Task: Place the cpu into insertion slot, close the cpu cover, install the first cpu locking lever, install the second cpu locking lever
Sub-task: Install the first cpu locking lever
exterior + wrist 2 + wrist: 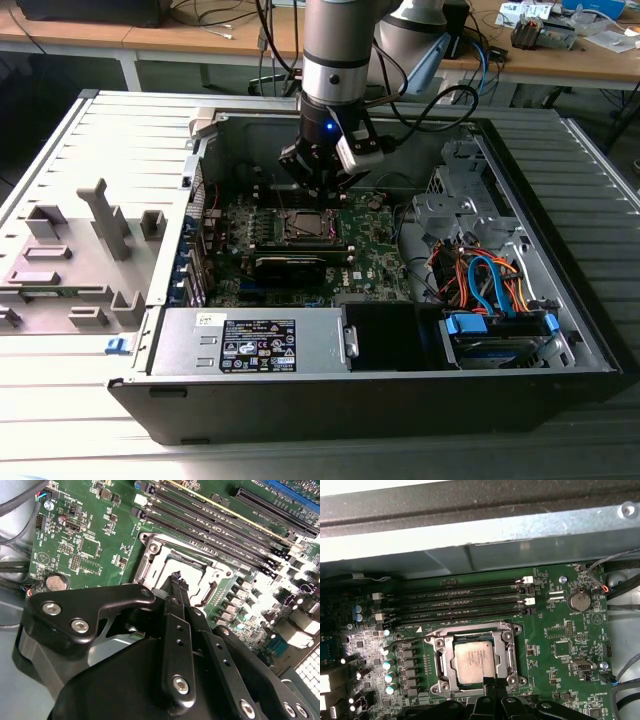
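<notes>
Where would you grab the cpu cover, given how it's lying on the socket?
Probably its outer rim, on the edge next to the gripper, coming from above with thin fingertips. The cpu cover lies flat, framing the cpu, so its face offers nothing to pinch, and its window edge closely rings the chip.

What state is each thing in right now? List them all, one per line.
Chip: seated, flat inside the cover's window.
Cover: down, framing the chip.
Gripper: jaws shut, at the cover's edge.
Computer case: lying open, side panel off.
</notes>
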